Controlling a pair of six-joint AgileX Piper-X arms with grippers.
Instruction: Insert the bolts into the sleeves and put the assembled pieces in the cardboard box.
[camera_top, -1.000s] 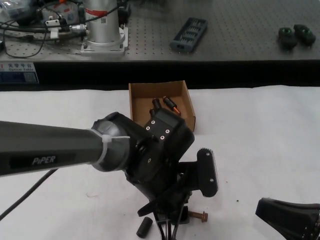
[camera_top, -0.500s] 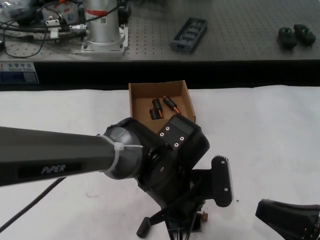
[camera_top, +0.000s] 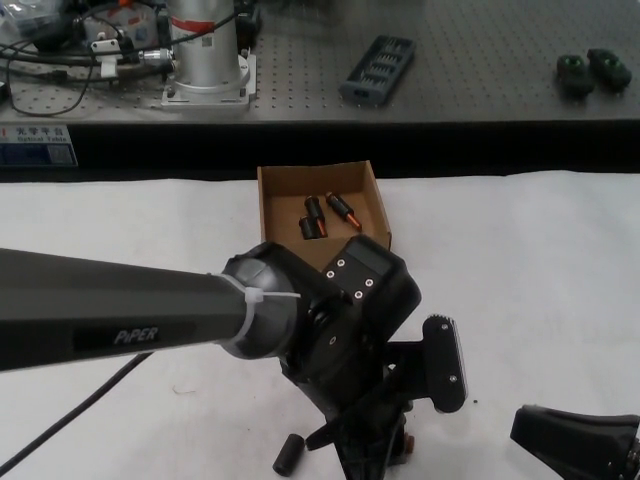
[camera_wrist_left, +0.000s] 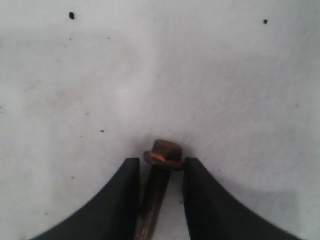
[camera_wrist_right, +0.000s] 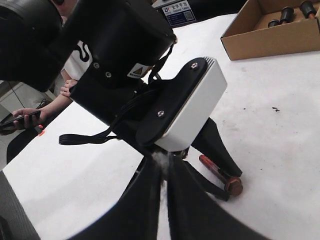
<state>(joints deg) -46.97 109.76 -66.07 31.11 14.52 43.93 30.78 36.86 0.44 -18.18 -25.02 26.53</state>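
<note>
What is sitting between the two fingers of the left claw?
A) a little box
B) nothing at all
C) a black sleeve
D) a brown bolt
D: the left wrist view shows a brown bolt lying between the two fingers of the left claw.

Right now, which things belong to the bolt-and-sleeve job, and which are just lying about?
Job: copper-coloured hex-head bolt, straddled by the open left gripper; loose black tube-like sleeve on the white cloth; brown cardboard box holding assembled pieces.
Lying about: blue-grey ribbed rack, two black knobs with green centres, silver metal column, all on the perforated bench behind.
</note>
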